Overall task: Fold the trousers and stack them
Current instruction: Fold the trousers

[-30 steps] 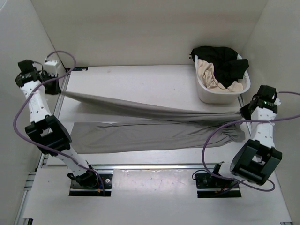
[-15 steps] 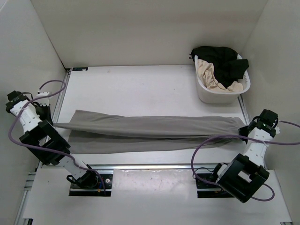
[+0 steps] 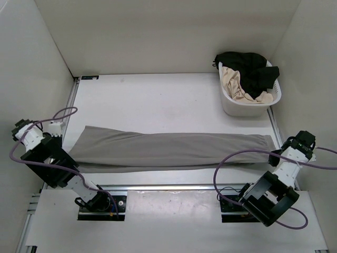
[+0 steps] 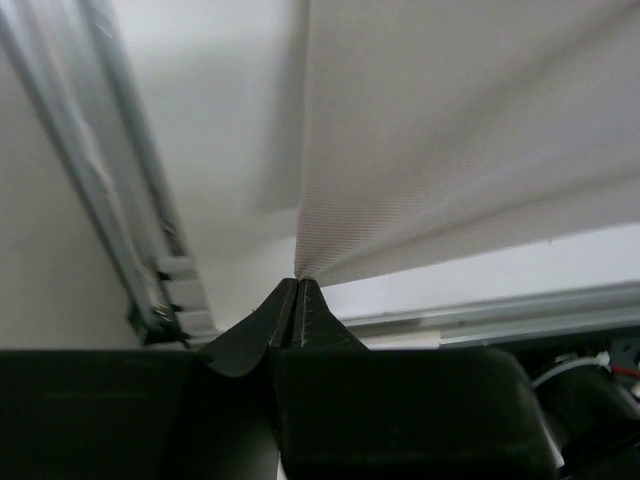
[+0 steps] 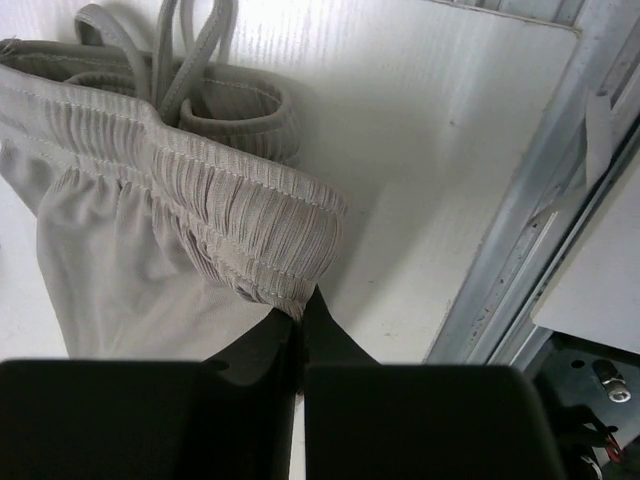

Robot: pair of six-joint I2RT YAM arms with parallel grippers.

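Observation:
The mid-grey trousers [image 3: 168, 149] lie folded lengthwise in a long band across the front of the table, legs on top of each other. My left gripper [image 3: 63, 149] is shut on the leg-end corner at the left; in the left wrist view the fabric [image 4: 460, 140] fans out from my closed fingertips [image 4: 298, 285]. My right gripper [image 3: 275, 156] is shut on the ribbed elastic waistband [image 5: 230, 215] at the right end, near the table's right rail; the drawstring loops [image 5: 190, 50] lie just beyond.
A white basket [image 3: 231, 103] at the back right holds a black garment [image 3: 247, 66] and a beige cream garment [image 3: 234, 81]. Metal rails run along the left edge [image 3: 66, 118], the right edge [image 3: 275, 126] and the front edge [image 3: 168, 186] of the table.
Both grippers have moved toward the front and down. The raised, stretched upper layer has come most of the way down onto the lower one, but its ends are still held a little above the table.

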